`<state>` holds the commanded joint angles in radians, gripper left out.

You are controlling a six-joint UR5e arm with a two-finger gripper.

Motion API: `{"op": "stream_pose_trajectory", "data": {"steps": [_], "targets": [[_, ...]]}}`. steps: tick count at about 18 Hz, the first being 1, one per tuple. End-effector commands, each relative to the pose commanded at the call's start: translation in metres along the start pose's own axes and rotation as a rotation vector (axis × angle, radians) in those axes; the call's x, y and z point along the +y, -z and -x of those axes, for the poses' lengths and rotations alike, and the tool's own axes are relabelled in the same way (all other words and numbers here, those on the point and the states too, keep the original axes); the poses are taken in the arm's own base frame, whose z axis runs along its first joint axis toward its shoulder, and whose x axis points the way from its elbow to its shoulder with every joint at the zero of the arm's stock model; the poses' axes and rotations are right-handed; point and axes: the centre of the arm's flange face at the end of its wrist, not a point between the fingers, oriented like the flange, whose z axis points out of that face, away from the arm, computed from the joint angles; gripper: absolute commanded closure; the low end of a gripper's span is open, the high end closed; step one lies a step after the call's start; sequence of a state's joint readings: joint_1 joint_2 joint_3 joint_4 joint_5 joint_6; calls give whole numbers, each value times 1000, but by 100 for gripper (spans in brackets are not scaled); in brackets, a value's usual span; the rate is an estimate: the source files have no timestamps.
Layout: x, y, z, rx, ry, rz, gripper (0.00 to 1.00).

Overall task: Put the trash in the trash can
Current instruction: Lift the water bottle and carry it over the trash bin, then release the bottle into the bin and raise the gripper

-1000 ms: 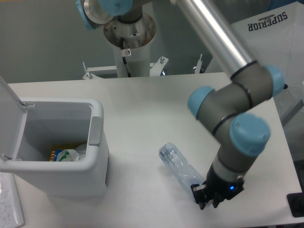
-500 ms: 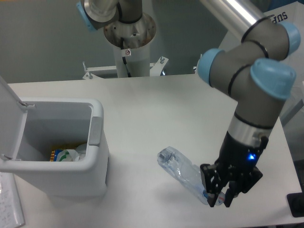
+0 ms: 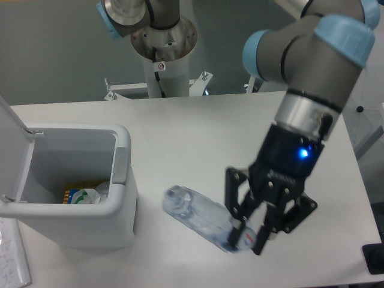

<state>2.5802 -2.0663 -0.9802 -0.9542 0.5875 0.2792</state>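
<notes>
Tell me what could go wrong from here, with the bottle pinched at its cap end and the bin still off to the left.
1. The gripper holds the bottle only near its cap end, so the long crinkled body sticks out sideways and could twist or slip loose during the carry.
2. The free end leads toward the trash can and sits about level with its rim; unless raised, it may hit the front wall or latch.

A robotics lab: at 12 o'clock the arm's round metal pedestal (image 3: 163,45) stands behind a plain white table (image 3: 198,138) before a bare grey wall (image 3: 54,48); at 2 o'clock stands a white panel printed "SUPERIOR" (image 3: 375,66).
</notes>
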Motion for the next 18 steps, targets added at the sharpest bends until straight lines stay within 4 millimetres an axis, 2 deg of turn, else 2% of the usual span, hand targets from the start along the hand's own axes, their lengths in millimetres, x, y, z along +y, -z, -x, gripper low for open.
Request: {"op": "stream_pose_trajectory", "data": {"steps": [3, 5, 7, 9, 10, 11, 14, 16, 18], "targets": [[-13, 6, -41, 37, -64, -30, 75], [-22, 17, -66, 54, -107, -57, 75], [-21, 8, -90, 86, -128, -53, 75], [-12, -13, -117, 127, -133, -27, 75], [-7, -12, -134, 139, -139, -21, 75], [1, -14, -140, 146, -138, -15, 75], [34, -45, -165, 197, -150, 18, 75], [51, -54, -170, 209, -156, 33, 75], [65, -64, -166, 216, -180, 42, 75]]}}
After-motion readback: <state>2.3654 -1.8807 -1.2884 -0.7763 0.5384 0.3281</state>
